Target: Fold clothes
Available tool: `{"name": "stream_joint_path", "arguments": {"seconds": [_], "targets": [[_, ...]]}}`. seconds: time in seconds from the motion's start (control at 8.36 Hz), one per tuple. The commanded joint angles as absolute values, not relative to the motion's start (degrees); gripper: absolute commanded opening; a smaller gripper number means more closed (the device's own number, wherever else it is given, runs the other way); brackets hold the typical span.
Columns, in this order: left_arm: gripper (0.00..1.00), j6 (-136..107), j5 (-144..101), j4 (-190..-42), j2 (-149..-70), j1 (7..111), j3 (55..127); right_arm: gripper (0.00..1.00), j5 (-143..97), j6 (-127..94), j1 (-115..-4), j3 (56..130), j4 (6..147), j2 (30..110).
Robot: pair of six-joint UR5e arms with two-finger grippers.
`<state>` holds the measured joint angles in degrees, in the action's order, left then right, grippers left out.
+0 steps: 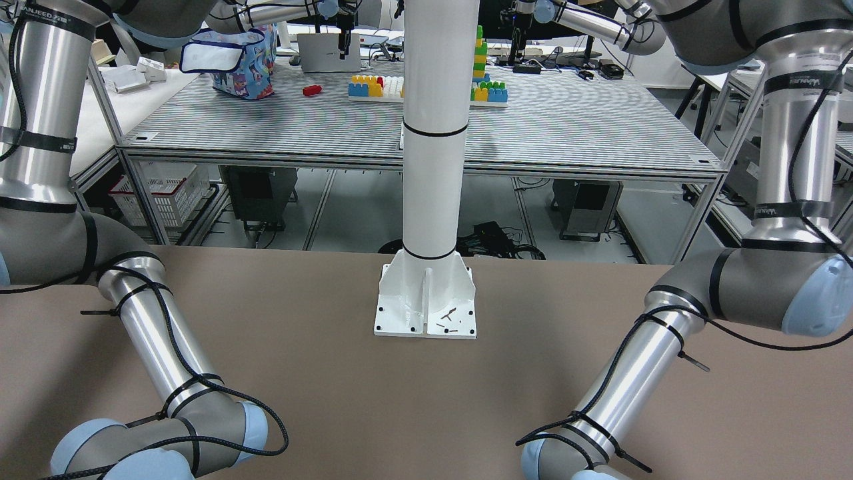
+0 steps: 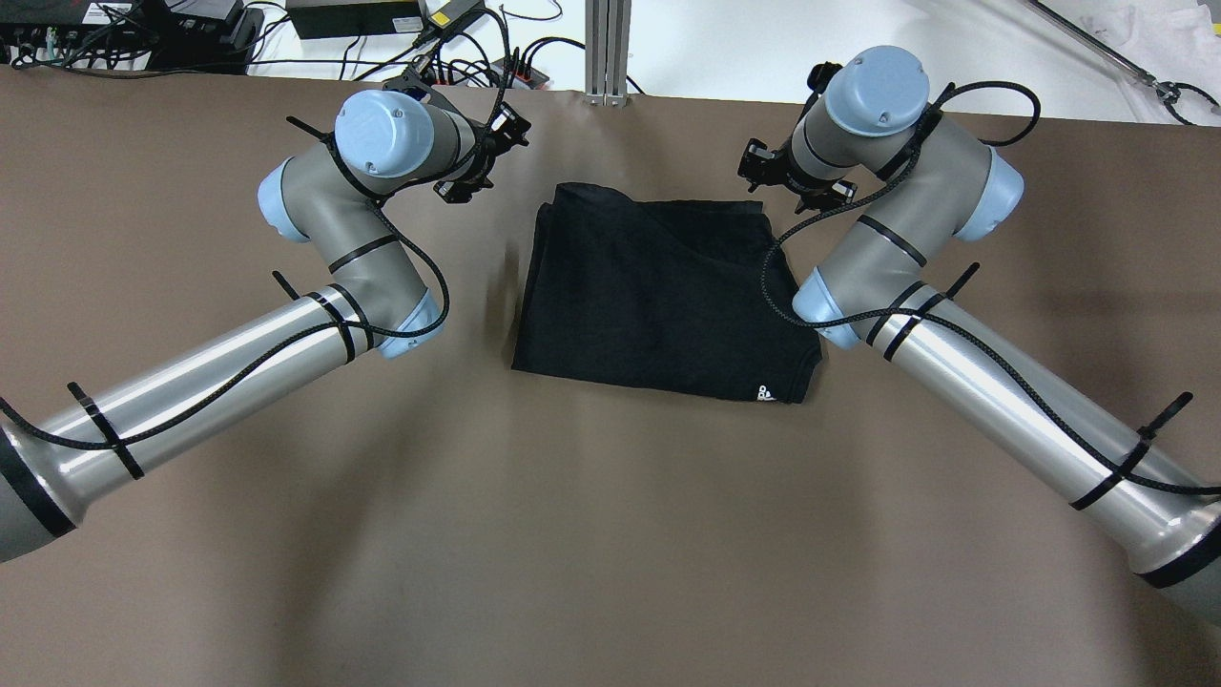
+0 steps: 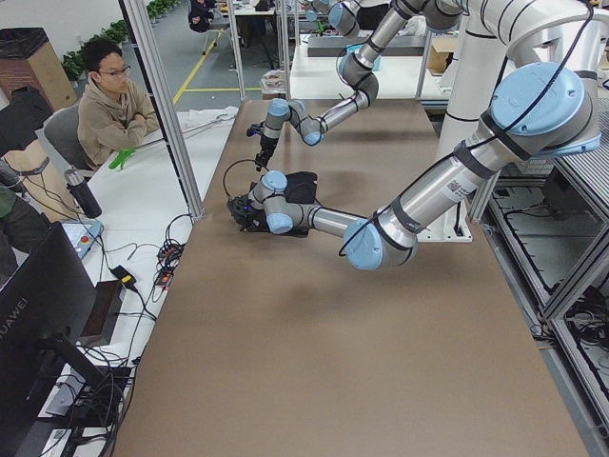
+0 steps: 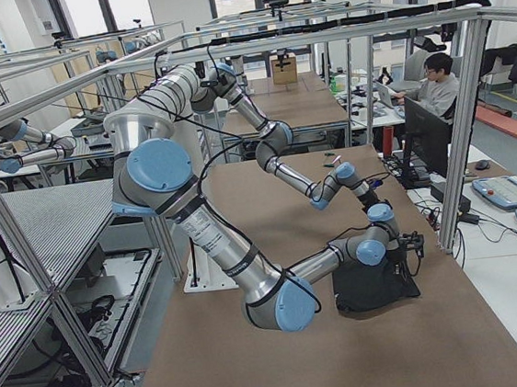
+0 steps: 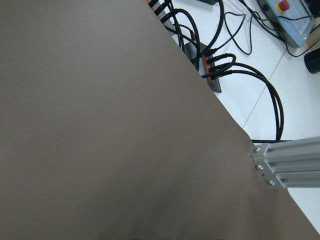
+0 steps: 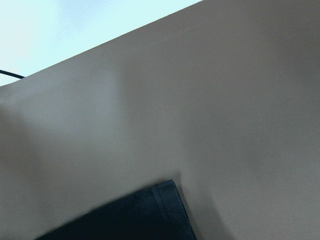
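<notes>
The table [image 2: 610, 534] shows a broad stretch of top between its near edge and the cloth. The left arm [image 2: 238, 363] and right arm [image 2: 1002, 391] reach toward the far edge. One black garment [image 2: 658, 296] lies flat between them, its right edge partly under the right arm. The left gripper [image 2: 482, 162] and right gripper [image 2: 777, 176] hang beside its far corners. How wide their fingers stand cannot be told.

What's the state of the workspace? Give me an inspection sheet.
Surface: brown table, no stains seen.
Job's things: black garment lying flat near the far edge.
Clutter: small dark bits on the pillar base.
Grippers: left gripper and right gripper by the garment's far corners; both open; how wide, cannot tell.
Cables: cords tied along left arm and right arm; more on floor beyond.
Surroundings: operator seated nearby.
</notes>
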<state>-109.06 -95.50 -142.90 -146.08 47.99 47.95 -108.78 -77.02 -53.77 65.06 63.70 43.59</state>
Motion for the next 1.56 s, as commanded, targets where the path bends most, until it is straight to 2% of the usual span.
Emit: {"name": "stream_joint_path", "arguments": {"seconds": [0.0, 0.12, 0.48, 0.72, 0.96, 1.2, 1.44], "targets": [[1.0, -106.7, -95.6, -143.1, -146.2, 48.2, 48.5, 0.95, -108.7, -73.8, -54.7, 64.8, 63.6, 43.6], [1.0, -97.1, -96.7, -142.6, -145.4, 49.3, 51.1, 0.95, -108.5, -68.1, -55.5, 64.9, 63.6, 45.2], [1.0, -63.0, -104.0, -136.1, -134.1, 57.8, 58.3, 0.95, -107.8, -41.2, -61.5, 65.0, 63.6, 51.7], [1.0, -41.6, -104.4, -132.7, -128.4, 65.2, 59.6, 0.95, -104.6, -27.6, -66.0, 65.0, 63.5, 56.3], [1.0, -19.2, -103.9, -133.0, -121.1, 73.3, 59.6, 0.95, -102.3, -17.0, -70.5, 65.0, 56.7, 62.5], [1.0, -7.7, -103.8, -138.7, -113.6, 78.6, 59.7, 0.95, -100.3, -5.7, -77.0, 65.1, 55.1, 65.6], [1.0, 3.8, -103.8, -140.6, -110.9, 83.0, 59.8, 0.95, -99.0, 4.2, -82.6, 65.2, 50.8, 69.1]]}}
